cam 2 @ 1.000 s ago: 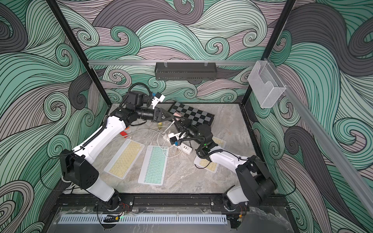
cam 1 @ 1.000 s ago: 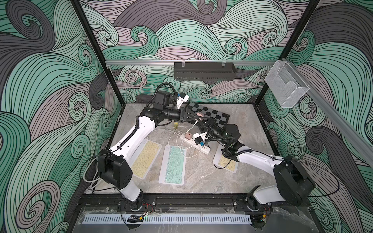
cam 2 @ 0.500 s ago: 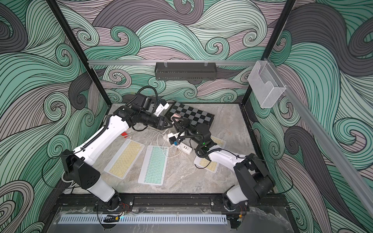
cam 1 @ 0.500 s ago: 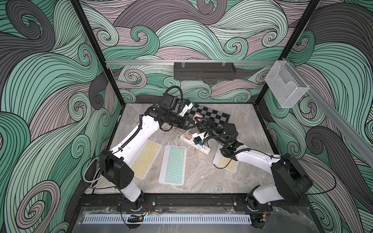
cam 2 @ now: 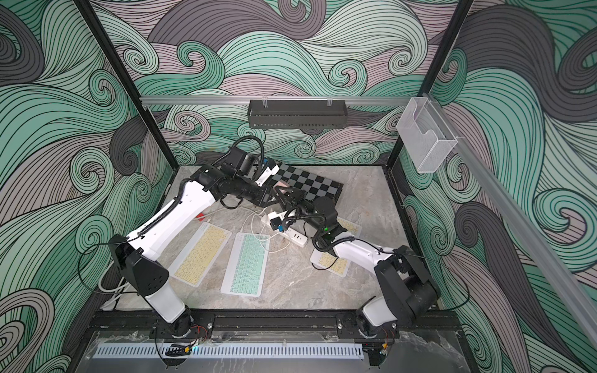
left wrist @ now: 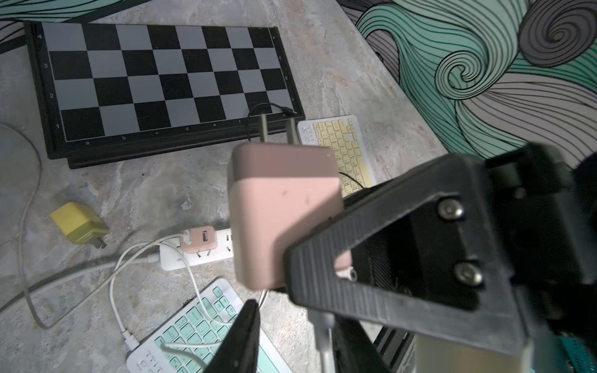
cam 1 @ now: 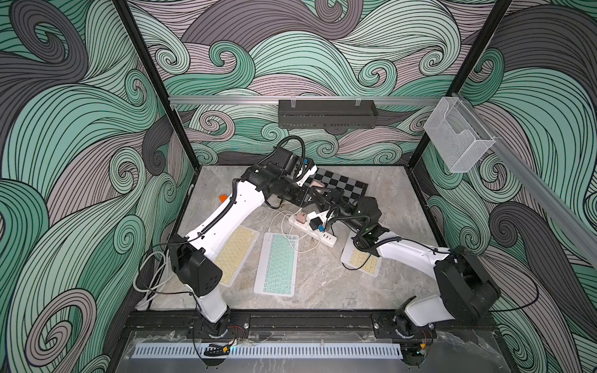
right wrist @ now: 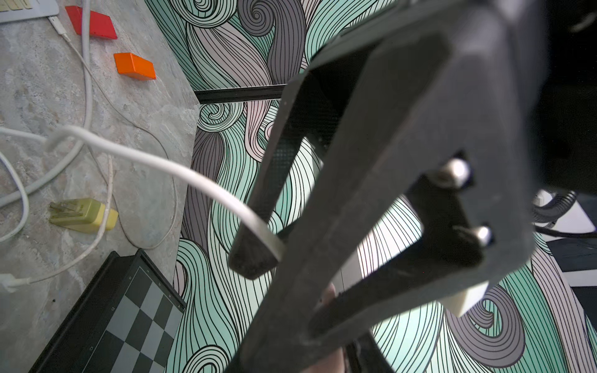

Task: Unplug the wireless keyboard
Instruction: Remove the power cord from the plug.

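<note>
The left gripper [cam 1: 318,193], dropping slightly in the frame's upper centre, is tightening on the white cable. The right gripper [right wrist: 271,252] is pinching the pink charger, whose prongs are clear of the strip. The mint keyboard [cam 1: 276,263] is lying lower centre, and its power seems cut.

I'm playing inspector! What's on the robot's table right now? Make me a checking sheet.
Surface: grey marble table, no spills seen.
Job's things: pink charger held in the air, prongs bare; teal keyboard lying flat; power strip with a second pink charger plugged in.
Clutter: chessboard, yellow keyboard, another yellow keyboard under the right arm, yellow charger, orange block, red block.
Pincers: left pincer closing on a white cable; right pincer shut on the pink charger.
Cables: white leads loop over the table.
Surroundings: wavy walls, black shelf, clear box.
</note>
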Controlling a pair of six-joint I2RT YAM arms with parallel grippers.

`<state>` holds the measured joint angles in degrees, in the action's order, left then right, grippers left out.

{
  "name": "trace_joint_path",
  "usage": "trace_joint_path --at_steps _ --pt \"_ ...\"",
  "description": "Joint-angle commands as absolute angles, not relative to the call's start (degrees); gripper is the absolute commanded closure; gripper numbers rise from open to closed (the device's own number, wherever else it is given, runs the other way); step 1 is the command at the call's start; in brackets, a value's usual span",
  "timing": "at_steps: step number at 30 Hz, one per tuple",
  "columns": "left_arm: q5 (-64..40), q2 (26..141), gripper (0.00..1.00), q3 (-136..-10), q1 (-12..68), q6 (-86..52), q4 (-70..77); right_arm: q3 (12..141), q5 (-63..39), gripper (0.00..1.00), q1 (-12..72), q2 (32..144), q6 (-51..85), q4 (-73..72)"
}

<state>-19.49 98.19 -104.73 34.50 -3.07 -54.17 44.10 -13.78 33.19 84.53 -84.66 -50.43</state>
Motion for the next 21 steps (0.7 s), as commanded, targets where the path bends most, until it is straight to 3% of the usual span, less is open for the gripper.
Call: trace_joint_path --at_steps 1,6,13,21 --pt "-16.57 98.70 0.70 -106.90 35.23 -0.85 -56.73 45.79 -14.96 1.00 33.61 85.07 -84.27 -51.77" --pt "-17.69 98.08 1.00 -106.87 36.01 -1.14 -54.55 45.79 -14.18 1.00 33.83 85.67 -84.33 -51.61" --pt "-18.33 96.40 1.00 -104.50 36.91 -5.14 -51.95 46.54 -9.44 1.00 32.66 88.02 -85.56 -51.15" --pt "-15.56 87.50 1.00 -90.99 36.91 -15.84 -44.23 48.87 -5.63 1.00 25.80 90.93 -82.07 -49.40"
